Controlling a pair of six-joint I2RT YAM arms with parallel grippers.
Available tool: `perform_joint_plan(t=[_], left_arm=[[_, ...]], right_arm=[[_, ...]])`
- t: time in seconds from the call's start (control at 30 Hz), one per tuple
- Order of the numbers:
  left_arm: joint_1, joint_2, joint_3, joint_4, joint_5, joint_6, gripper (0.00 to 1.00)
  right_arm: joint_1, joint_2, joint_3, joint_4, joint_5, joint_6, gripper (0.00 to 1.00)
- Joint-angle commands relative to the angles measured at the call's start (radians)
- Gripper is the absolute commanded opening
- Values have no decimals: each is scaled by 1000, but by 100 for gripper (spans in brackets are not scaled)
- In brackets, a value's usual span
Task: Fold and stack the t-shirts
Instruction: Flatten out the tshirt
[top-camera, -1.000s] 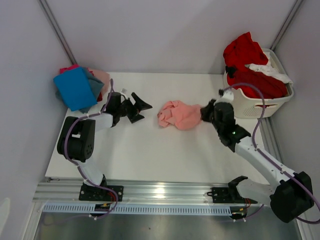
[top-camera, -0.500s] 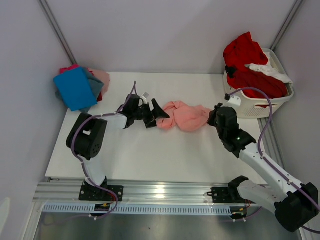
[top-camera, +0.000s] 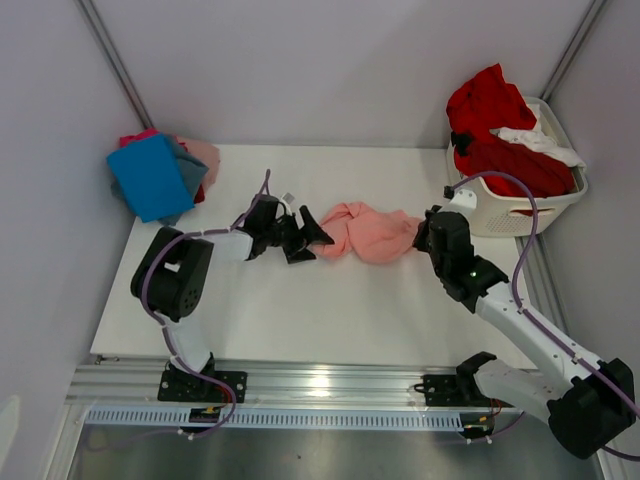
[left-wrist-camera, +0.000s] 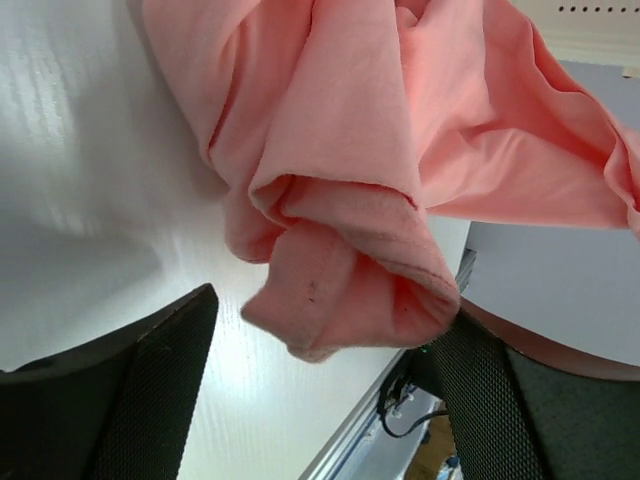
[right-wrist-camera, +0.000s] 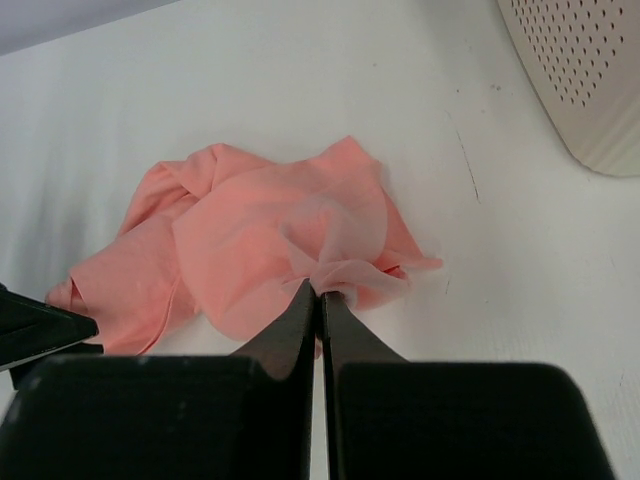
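Salmon-pink cloth t-shirt (top-camera: 365, 233) hangs crumpled and twisted from the raised right gripper over the flat white tabletop (top-camera: 300, 310), roughly midway across it, between the two arms and apart from the white plastic laundry basket (top-camera: 535, 205) at the far right, which holds a heaped red shirt (top-camera: 490, 115); the right gripper (right-wrist-camera: 319, 292) has its black fingers pressed together on a small pinch of the cloth's edge on its own side, seemingly to anchor that end; the left gripper (left-wrist-camera: 328, 310) stands wide, its mesh-textured fingers (left-wrist-camera: 165, 370) on either side of a hemmed fold but not closed on it, so it looks set to take the opposite end; with both ends held the cloth could be drawn out flat, which folding needs first; a bright blue folded shirt (top-camera: 150, 175) tops a small pile at the far left corner, likely where this one will go; folding of this shirt has not yet begun.
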Motion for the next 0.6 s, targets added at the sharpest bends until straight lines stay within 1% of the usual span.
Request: perform_joint_plan(t=[0.0, 0.07, 0.1, 0.2, 0.33, 0.47, 0.57], left_arm=[[-3, -76, -8, -54, -70, 54, 86], [-5, -87, -6, -64, -96, 62, 79], [-3, -99, -9, -72, -108, 71, 72], [-5, -120, -22, -87, -152, 84, 62], [-5, -107, -7, -97, -192, 105, 57], [-3, -65, 38, -107, -199, 117, 43], [-2, -41, 63, -107, -205, 120, 39]], right_arm=[[1, 9, 50, 32, 28, -15, 0], [1, 11, 51, 37, 29, -22, 0], [1, 11, 51, 37, 29, -22, 0], [1, 14, 50, 38, 31, -27, 0], [1, 17, 48, 45, 21, -29, 0], [3, 15, 51, 43, 12, -38, 0], [0, 11, 55, 34, 14, -45, 0]])
